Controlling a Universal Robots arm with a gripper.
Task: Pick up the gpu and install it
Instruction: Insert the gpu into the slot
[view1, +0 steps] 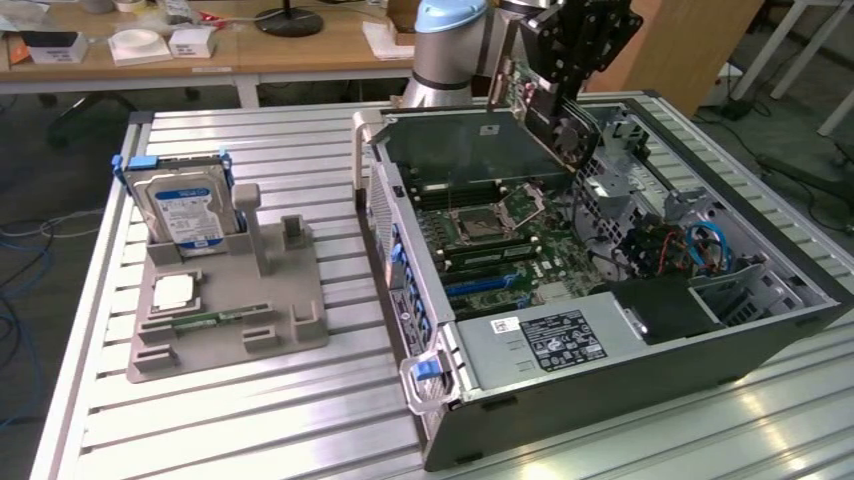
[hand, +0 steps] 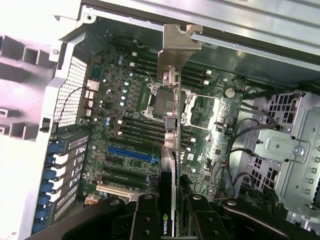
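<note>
In the upper middle of the exterior view the pincer (view1: 558, 85) is clenched on the gpu (view1: 550, 125), holding it in the air over the far end of the open computer case (view1: 601, 340), clear of the motherboard (view1: 514, 235). The card hangs tilted, its dark face towards the exterior view's right. In the wrist view the gpu (hand: 170, 162) shows edge-on between the black fingers (hand: 145, 215) of the pincer (hand: 169, 202), its silver bracket (hand: 177, 47) at the end away from them, above the CPU socket (hand: 161, 102) and near the blue expansion slot (hand: 131, 153). At the exterior view's left a hard drive (view1: 184, 205) stands upright in a grey holder (view1: 234, 325) on the slatted metal worktop (view1: 267, 425), well apart from the case.
</note>
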